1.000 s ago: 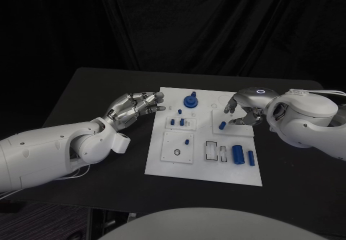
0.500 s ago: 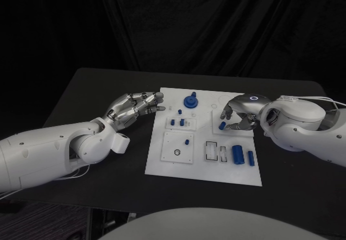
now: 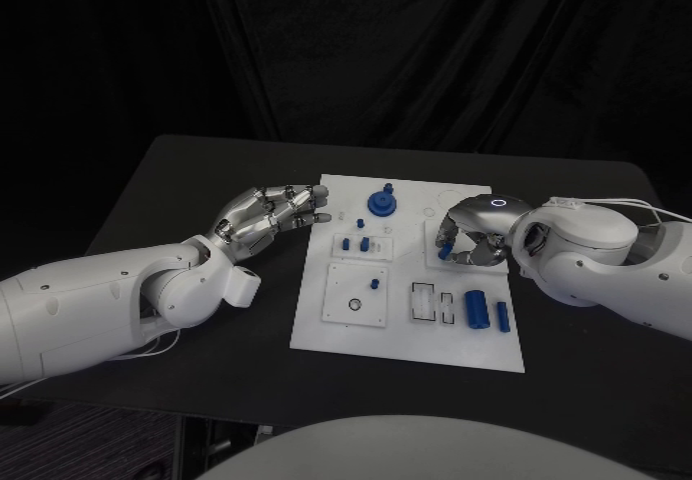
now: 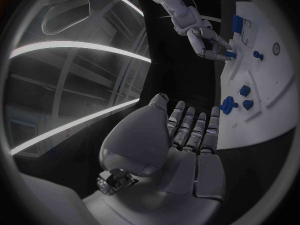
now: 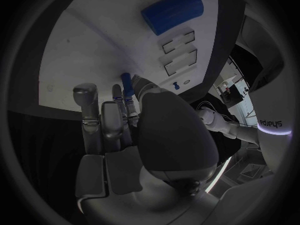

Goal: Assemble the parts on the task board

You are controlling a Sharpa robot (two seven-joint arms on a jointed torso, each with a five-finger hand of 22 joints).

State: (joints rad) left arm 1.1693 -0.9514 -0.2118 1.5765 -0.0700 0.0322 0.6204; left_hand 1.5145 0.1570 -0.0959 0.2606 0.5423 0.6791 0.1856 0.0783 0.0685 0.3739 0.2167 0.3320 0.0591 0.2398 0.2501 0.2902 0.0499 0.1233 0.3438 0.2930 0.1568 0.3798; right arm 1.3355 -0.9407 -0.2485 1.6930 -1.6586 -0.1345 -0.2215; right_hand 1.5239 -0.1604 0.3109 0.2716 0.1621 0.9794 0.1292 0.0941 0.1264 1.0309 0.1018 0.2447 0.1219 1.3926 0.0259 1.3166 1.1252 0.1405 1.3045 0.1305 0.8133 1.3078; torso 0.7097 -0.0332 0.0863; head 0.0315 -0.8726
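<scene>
The white task board [image 3: 404, 340] lies mid-table. My right hand [image 3: 469, 240] rests over its right upper part, thumb and fingers closed round a small blue peg [image 3: 444, 246]. In the right wrist view the peg [image 5: 127, 79] sticks out between the fingertips, against the board [image 5: 94, 45]. My left hand [image 3: 274, 215] hovers by the board's left edge, fingers apart, holding nothing. The left wrist view shows that hand [image 4: 187, 135] empty, with my right hand [image 4: 209, 40] on the board [image 4: 262, 85] beyond.
A blue knobbed wheel [image 3: 382, 203] stands at the board's far edge. Short pegs [image 3: 365, 244] stand in the small plates. A blue cylinder [image 3: 475, 305] and a blue bar [image 3: 502, 316] lie beside two empty slots [image 3: 423, 300]. A black ring [image 3: 353, 306] lies near left.
My right hand has come down a little and shifted slightly left, its fingers closing round the small blue peg. The left hand has stayed where it was.
</scene>
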